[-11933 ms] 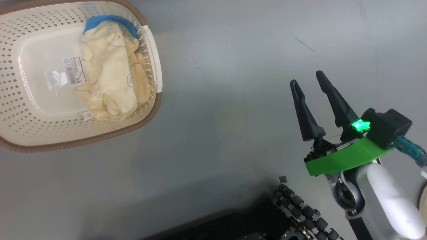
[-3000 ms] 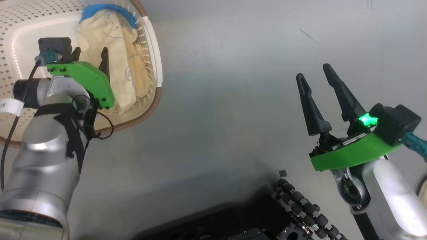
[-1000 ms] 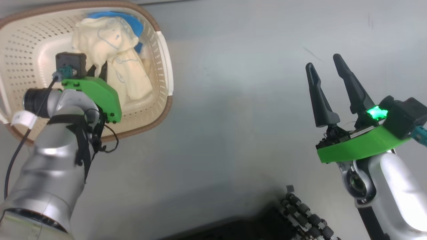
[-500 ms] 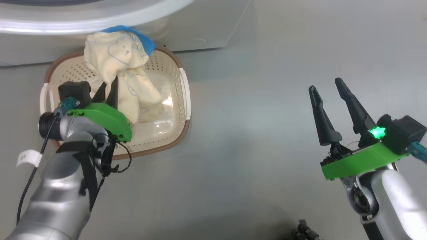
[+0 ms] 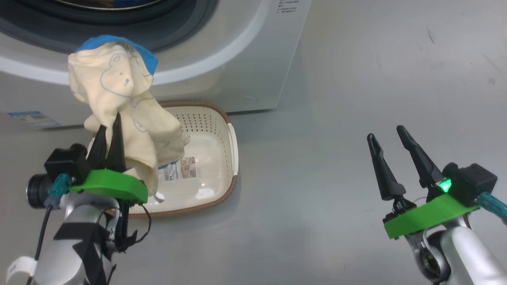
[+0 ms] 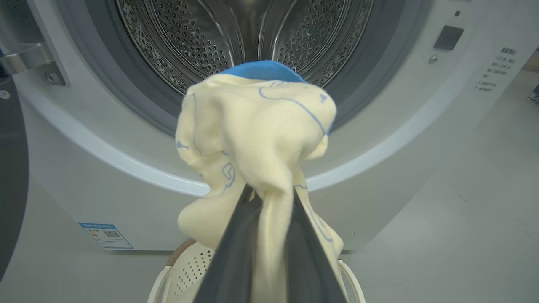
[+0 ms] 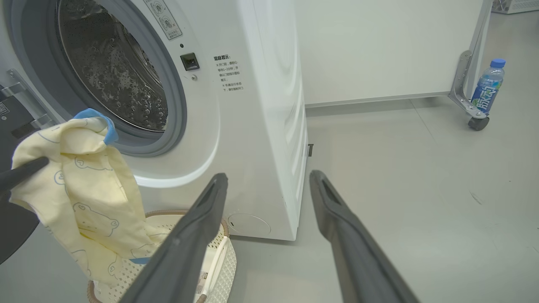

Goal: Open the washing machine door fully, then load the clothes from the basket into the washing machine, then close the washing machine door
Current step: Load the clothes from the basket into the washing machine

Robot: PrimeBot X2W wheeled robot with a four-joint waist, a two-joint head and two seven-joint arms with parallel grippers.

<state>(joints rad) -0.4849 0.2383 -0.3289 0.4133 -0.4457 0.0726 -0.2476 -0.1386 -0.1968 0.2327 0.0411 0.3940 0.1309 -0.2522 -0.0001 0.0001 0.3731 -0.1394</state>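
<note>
loading step in hand: the left tool [image 5: 109,122], its fingers pinched narrow on a bunch of the clothes [image 5: 115,87], holds the cream-yellow, blue-trimmed fabric just before the open mouth of the washing machine [image 5: 253,59] and above the basket [image 5: 233,138], which sits on the floor [image 5: 317,118] close against the machine's front. the cloth's lower end hangs down toward the basket; whether it is clear of the rim cannot be told. the steel drum [image 6: 236,29] gapes behind the bundle, and the washing machine door [image 6: 9,176] stands swung aside at the hinge side of the mouth. the right tool [image 5: 385,132] hovers well off to the machine's other side, fingers spread wide with nothing between them. the next move, by the look of it, calls for carrying the bundle forward past the grey gasket [image 7: 179,109] and deep into the drum before the fingers part, with the trailing end raised enough not to snag on the machine's lip
</note>
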